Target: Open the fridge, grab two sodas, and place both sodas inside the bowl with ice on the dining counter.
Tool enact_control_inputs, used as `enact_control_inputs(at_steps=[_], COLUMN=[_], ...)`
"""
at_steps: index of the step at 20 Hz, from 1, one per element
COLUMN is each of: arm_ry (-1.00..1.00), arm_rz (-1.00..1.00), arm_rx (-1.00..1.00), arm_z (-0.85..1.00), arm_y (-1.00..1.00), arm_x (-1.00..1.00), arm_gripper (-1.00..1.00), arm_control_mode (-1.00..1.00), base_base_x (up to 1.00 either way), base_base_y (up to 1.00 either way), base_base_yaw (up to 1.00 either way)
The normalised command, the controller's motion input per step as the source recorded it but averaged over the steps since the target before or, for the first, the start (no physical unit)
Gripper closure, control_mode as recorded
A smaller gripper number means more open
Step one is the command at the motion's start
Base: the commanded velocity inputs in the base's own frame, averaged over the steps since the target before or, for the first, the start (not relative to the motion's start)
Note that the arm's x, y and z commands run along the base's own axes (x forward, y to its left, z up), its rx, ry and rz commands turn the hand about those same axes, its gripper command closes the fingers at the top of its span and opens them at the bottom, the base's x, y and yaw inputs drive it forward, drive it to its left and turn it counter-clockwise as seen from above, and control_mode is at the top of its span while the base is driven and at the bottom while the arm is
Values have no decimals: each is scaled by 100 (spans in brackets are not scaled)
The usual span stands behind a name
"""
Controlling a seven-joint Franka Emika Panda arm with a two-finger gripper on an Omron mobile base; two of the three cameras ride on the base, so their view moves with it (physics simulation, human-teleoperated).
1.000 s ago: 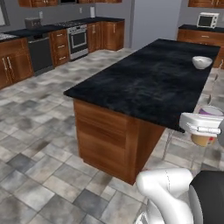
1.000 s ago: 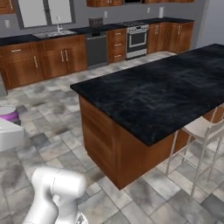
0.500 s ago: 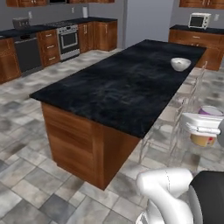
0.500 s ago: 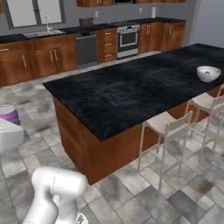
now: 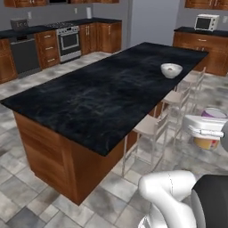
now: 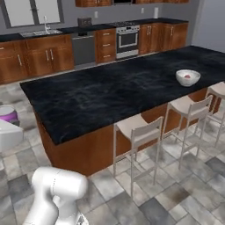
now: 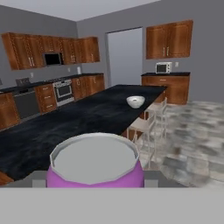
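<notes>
- The base has driven on since a second ago; the island now stretches across both base views, with the white bowl a little nearer.
- The right base view reveals something red inside the bowl.
- The gripper clasps the purple, silver-topped soda can, off the counter beside the stools.

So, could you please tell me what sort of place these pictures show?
A home kitchen, rendered: a long black marble dining counter with stools alongside, a steel stove set among wood cabinets, and a microwave on a side counter.
</notes>
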Motion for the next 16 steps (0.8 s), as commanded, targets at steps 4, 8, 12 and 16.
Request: enact_control_inputs(at_steps=[4, 8, 12, 16], arm_ry=[0, 0, 0, 0], arm_rz=[0, 0, 0, 0], arm_rx=[0, 0, 0, 0], arm_z=[0, 0, 0, 0], arm_y=[0, 0, 0, 0], arm_x=[0, 0, 0, 0], arm_gripper=[100, 100, 100, 100], arm_control_mode=[100, 100, 100, 100], base_base_x=[28, 27, 28, 29], base_base_y=[-100, -96, -90, -85], base_base_yaw=[23, 26, 29, 31])
